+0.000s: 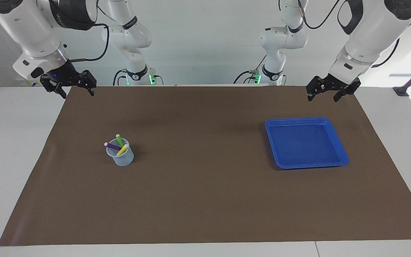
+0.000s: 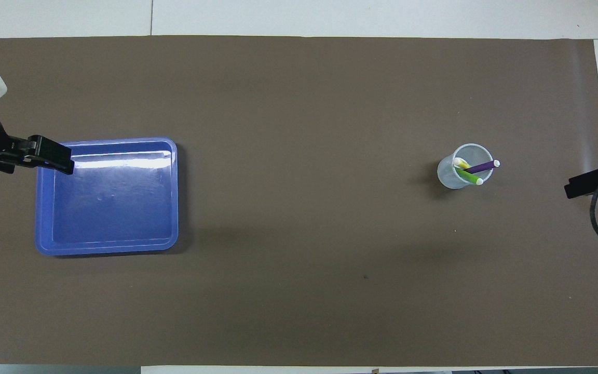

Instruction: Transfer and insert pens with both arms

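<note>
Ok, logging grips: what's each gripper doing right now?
Left gripper: open, empty, above the mat near the blue tray.
Right gripper: open, empty.

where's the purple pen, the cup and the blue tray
purple pen [image 1: 113, 146], facing view, on its purple barrel above the cup's rim
cup [image 1: 122, 160], facing view, on its clear outer wall
blue tray [image 2: 174, 197], overhead view, on its side rim

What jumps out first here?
A clear cup holding three pens, purple, green and yellow, stands toward the right arm's end of the brown mat. An empty blue tray lies toward the left arm's end. Both grippers, right and left, hang open, holding nothing.
</note>
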{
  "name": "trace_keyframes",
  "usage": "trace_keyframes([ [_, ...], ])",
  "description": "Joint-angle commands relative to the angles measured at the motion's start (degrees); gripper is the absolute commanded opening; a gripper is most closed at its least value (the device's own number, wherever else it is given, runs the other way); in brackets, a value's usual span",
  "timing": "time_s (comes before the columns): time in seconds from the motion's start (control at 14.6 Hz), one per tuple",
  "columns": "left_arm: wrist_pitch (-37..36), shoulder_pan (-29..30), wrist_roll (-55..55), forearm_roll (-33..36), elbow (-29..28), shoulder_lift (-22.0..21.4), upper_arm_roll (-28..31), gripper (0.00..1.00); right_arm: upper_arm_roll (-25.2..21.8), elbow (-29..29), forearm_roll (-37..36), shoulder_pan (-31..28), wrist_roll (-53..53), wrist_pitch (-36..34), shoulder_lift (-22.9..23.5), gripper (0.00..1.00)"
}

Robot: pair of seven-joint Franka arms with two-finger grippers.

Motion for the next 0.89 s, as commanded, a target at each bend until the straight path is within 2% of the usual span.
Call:
trace_keyframes([
  [0.0,-1.48,0.63,-0.54,0.6,-0.24,-1.41,-0.72,1.0,-0.49,-0.94,-0.27,0.81,1.81,0.66,-1.85,1.0],
  [0.82,-1.48,0.72,-0.54,0.34,-0.24,-1.41,-0.72,1.0,-0.58,-1.3,-0.35,0.64,3.92,1.01,-1.23,1.0],
])
